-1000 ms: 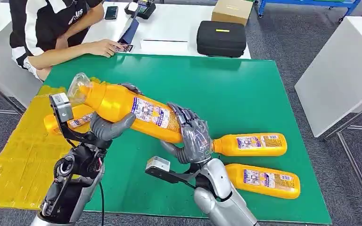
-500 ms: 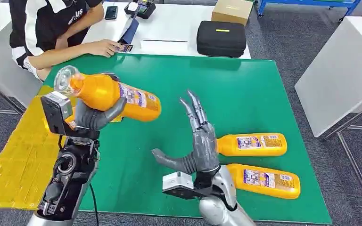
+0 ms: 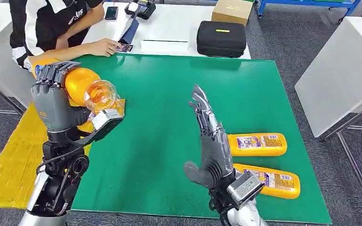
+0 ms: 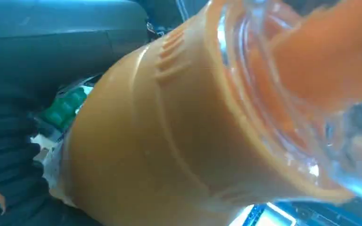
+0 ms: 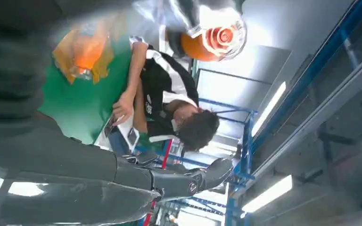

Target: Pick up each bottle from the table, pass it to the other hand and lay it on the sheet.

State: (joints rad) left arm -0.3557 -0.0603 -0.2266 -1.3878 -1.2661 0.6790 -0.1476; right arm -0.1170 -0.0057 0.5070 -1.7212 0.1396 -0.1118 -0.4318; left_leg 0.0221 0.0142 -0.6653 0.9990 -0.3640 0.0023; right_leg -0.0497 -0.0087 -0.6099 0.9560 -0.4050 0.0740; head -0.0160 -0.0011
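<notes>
Left hand (image 3: 52, 101) gripping an orange plastic bottle with clear cap (image 3: 87, 89) above the yellow sheet (image 3: 14, 160), right hand (image 3: 212, 141) empty with fingers spread, two orange bottles (image 3: 257, 144) lying on the green table (image 3: 169, 103)

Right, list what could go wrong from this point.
1. The left hand holds the orange bottle up above the yellow sheet. Let go from there, it would likely fall and roll instead of lying flat.
2. A person's arm rests at the table edge just beyond that bottle, so a swing outward might hit it.
3. The right hand stands open right beside the two bottles on the table and might knock them when it reaches down.
</notes>
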